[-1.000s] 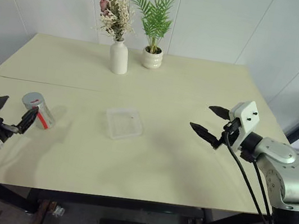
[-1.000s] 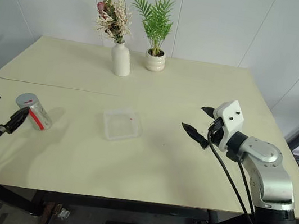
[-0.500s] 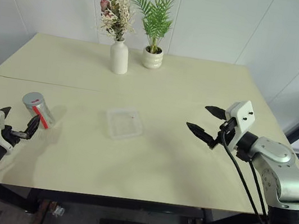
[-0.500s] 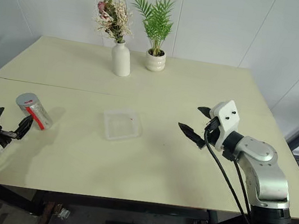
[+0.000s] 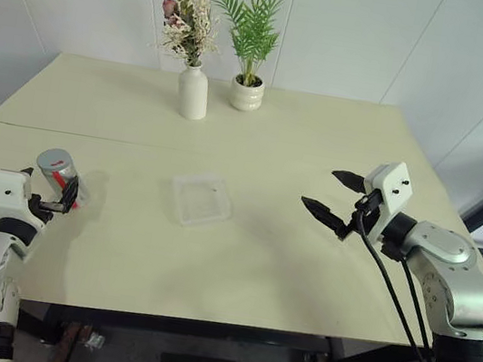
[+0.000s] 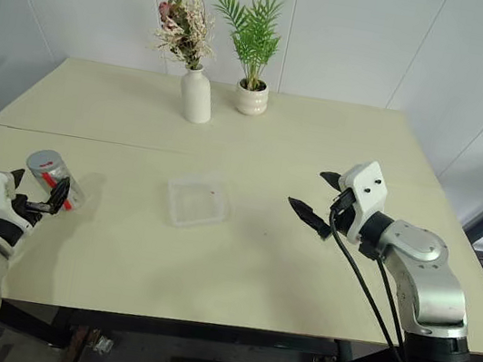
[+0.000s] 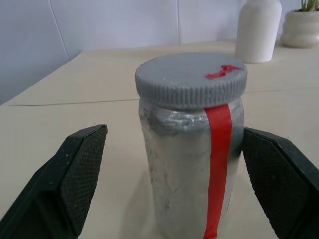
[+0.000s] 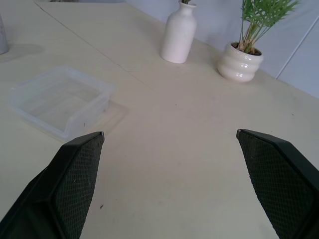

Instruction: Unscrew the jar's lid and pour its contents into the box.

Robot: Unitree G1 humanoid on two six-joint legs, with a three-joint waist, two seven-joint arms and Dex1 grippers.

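Black rubber-padded fingers (image 7: 82, 174) of the left gripper (image 5: 44, 198) spread wide to either side of the small silver-grey jar with the red stripe (image 7: 192, 164), clasping nothing yet (bare gap between pad and glass on the left side only in the left wrist view). Jar upright between the jaws, long axis vertical, capped by the ribbed round grey lid (image 7: 191, 78), screwed on. From the head views, jar (image 5: 60, 174) near the table's left edge, just ahead of the left gripper, so clearly the nearer arm for the grasp; probably only a squeeze needed, with the fingers level at mid-body below the lid.

Right gripper (image 5: 334, 200) likewise fully open and empty, hovering well apart over the right half of the pale yellow-green table (image 5: 319, 157), pointing toward the shallow clear plastic square box (image 5: 200, 198) at mid-table. Beyond, white vase with dried flowers (image 5: 191, 90) and round white pot with green plant (image 5: 246, 93) by the wall.
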